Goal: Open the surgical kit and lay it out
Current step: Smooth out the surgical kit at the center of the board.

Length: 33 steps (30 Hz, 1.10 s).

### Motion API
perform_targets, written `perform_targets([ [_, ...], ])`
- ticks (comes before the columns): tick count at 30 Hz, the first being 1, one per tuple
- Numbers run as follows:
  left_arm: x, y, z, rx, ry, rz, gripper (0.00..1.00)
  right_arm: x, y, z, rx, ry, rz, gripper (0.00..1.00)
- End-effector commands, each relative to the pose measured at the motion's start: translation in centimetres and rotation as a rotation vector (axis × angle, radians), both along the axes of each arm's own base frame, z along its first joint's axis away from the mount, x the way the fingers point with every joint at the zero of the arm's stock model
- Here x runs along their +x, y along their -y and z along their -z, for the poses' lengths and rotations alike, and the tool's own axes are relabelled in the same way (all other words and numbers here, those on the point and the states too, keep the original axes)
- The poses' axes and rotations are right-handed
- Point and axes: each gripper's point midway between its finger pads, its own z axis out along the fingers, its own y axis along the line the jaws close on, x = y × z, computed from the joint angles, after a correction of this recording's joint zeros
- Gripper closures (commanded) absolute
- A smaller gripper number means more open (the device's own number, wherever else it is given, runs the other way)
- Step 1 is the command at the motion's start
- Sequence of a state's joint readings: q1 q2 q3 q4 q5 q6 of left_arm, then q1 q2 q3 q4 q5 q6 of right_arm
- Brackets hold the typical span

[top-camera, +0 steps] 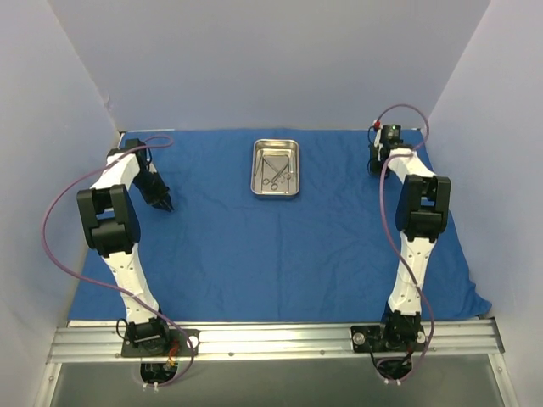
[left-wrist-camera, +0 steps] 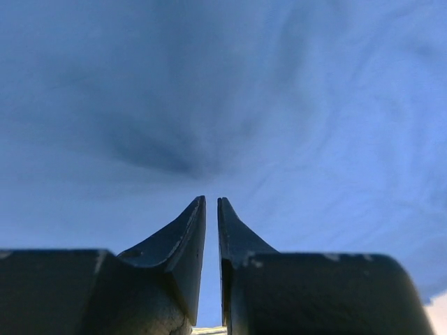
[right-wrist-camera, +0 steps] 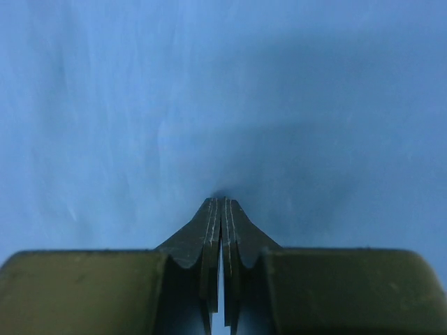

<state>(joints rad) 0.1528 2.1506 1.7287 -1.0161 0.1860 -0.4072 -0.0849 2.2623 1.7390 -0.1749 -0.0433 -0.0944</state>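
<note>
The blue wrap lies spread flat, so the steel tray of instruments sits exposed. Left of the tray, my left gripper is slightly parted and empty. Right of it, my right gripper is closed against the cloth, probably smoothing.

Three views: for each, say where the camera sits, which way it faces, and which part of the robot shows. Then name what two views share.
Top: above and behind left arm and right arm, both in view, looking down on cloth and tray.
Left wrist: on that arm, looking along the left claw at cloth, close up.
Right wrist: likewise, along the right claw at cloth.
Shared: both wrist views show only cloth past the claw.
</note>
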Motion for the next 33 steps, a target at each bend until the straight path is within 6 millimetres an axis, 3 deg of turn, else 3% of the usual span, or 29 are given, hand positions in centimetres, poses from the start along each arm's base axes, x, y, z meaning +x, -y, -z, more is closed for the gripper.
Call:
perform_targets([
  [1, -1.1, -2.5, 0.2, 0.108, -0.012, 0.003, 0.79, 2.9, 0.7, -1.2, 0.124, 0.091, 0.125, 1.0],
  [8, -3.8, -3.9, 2.6, 0.088, -0.09, -0.051, 0.79, 3.2, 0.6, 1.6, 0.145, 0.051, 0.147, 1.0],
  [12, -5.2, -4.5, 3.8, 0.064, -0.128, -0.098, 0.79, 2.0, -0.8, 5.3, 0.178, -0.068, 0.124, 1.0],
  [19, -7.4, -6.9, 4.9, 0.04, -0.167, -0.177, 0.79, 0.6, -2.9, 6.6, 0.178, -0.115, 0.065, 1.0],
  [24, -6.1, -7.8, 4.3, 0.047, -0.125, -0.161, 0.79, -1.7, -3.9, 6.5, 0.174, -0.158, 0.054, 1.0],
  [25, -6.0, -7.7, 4.5, 0.041, -0.133, -0.16, 0.79, -3.2, -4.0, 7.7, 0.18, -0.193, 0.057, 1.0],
  [28, -5.2, -7.8, 4.5, 0.029, -0.134, -0.159, 0.79, -4.9, -4.1, 8.3, 0.172, -0.224, 0.059, 1.0],
  [33, -4.8, -9.0, 4.3, 0.067, -0.129, -0.145, 0.79, -6.0, -4.1, 8.0, 0.18, -0.224, 0.07, 1.0],
])
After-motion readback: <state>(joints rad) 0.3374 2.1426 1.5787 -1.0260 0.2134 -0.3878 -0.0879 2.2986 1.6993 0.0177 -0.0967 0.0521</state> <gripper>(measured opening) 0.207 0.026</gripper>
